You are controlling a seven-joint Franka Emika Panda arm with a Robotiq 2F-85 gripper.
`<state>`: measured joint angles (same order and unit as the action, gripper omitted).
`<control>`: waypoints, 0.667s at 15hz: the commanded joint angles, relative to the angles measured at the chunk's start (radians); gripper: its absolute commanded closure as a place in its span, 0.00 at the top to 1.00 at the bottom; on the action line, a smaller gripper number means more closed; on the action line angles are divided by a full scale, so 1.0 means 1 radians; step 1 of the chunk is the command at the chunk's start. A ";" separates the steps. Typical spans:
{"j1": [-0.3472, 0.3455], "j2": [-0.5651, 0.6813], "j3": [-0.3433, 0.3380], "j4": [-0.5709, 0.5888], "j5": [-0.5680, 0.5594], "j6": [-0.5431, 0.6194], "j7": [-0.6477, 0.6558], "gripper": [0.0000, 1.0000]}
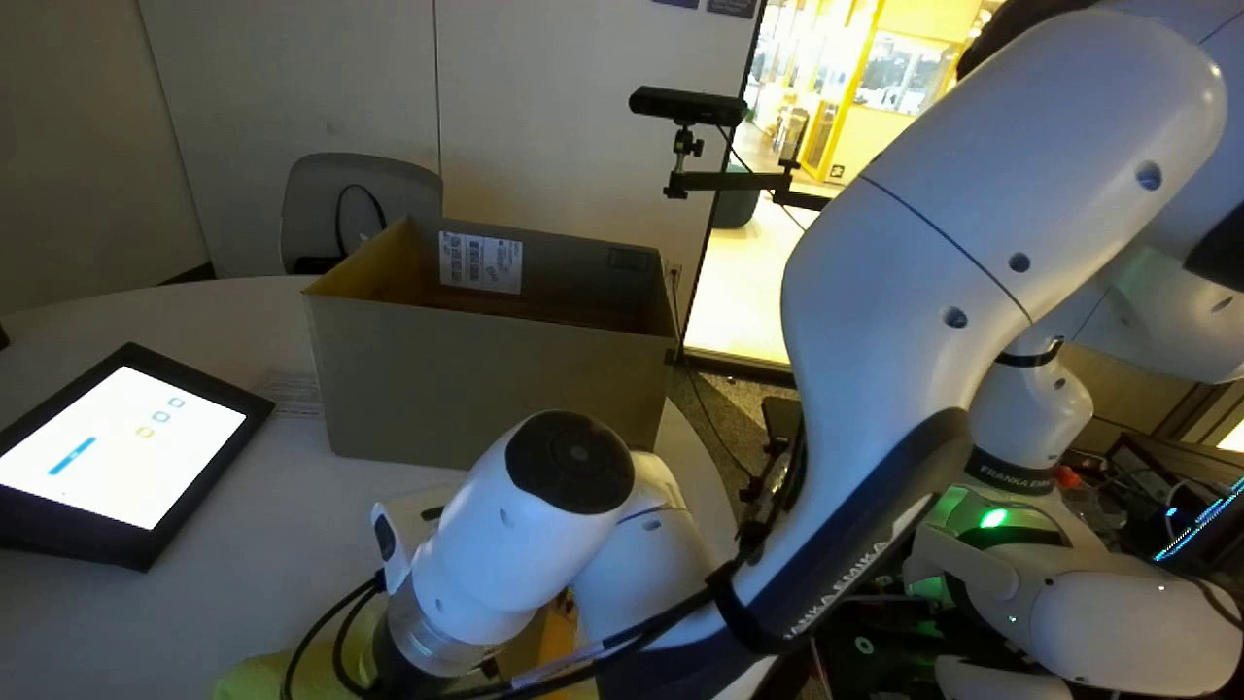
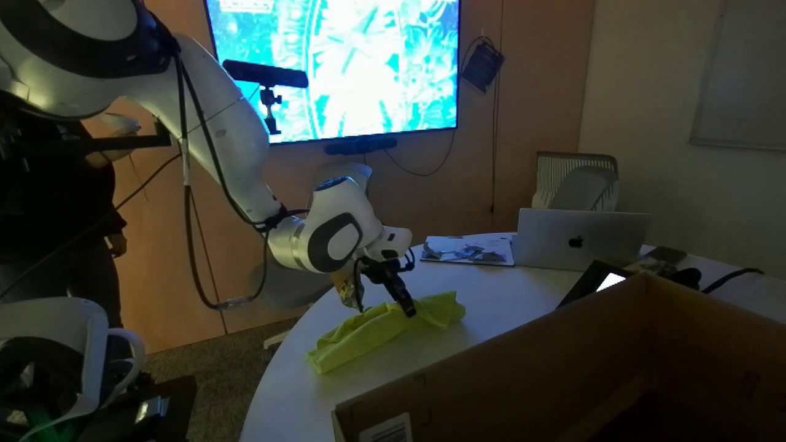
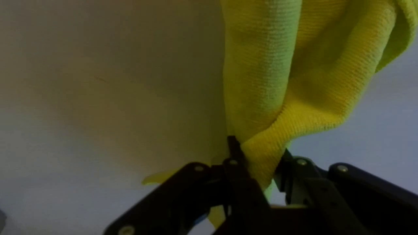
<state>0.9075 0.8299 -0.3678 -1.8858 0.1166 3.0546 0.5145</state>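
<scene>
Two black fingers point(image 3: 240, 176) of the gripper point(image 3: 259, 156) are clamped on a yellow-green cloth point(image 3: 261, 85), a fold of which is pinched between their tips (wrist view). In an exterior view the cloth lies beneath the fingers as a long, loosely folded bundle on the white table point(image 2: 491, 285), extending to both sides of them. Just behind the fingers, a yellow object point(image 2: 347, 287) is partly hidden and cannot be identified. An open-topped cardboard box point(image 2: 491, 368) stands right of the fingers, in the foreground; past its edge a dark-framed display point(image 2: 611, 281) is partly visible. Farther back, also right of the fingers, are papers point(image 2: 468, 250) and a silver laptop point(image 2: 580, 239) with its lid raised; a lit wall screen point(image 2: 334, 67) hangs above and behind the fingers.
</scene>
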 commanded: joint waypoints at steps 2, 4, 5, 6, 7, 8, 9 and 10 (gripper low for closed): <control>0.068 0.052 -0.014 0.075 -0.040 -0.036 -0.022 0.12; 0.101 0.086 -0.021 0.108 -0.060 -0.065 -0.022 0.12; 0.105 0.100 -0.017 0.124 -0.067 -0.082 -0.025 0.12; 0.108 0.110 -0.014 0.136 -0.075 -0.097 -0.025 0.13; 0.110 0.119 -0.010 0.147 -0.081 -0.109 -0.025 0.13; 0.110 0.130 -0.009 0.158 -0.085 -0.117 -0.025 0.13; 0.108 0.136 -0.008 0.167 -0.090 -0.124 -0.025 0.14; 0.103 0.136 -0.006 0.172 -0.093 -0.128 -0.027 0.26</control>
<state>1.0164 0.9330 -0.3680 -1.7684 0.0439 2.9584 0.4960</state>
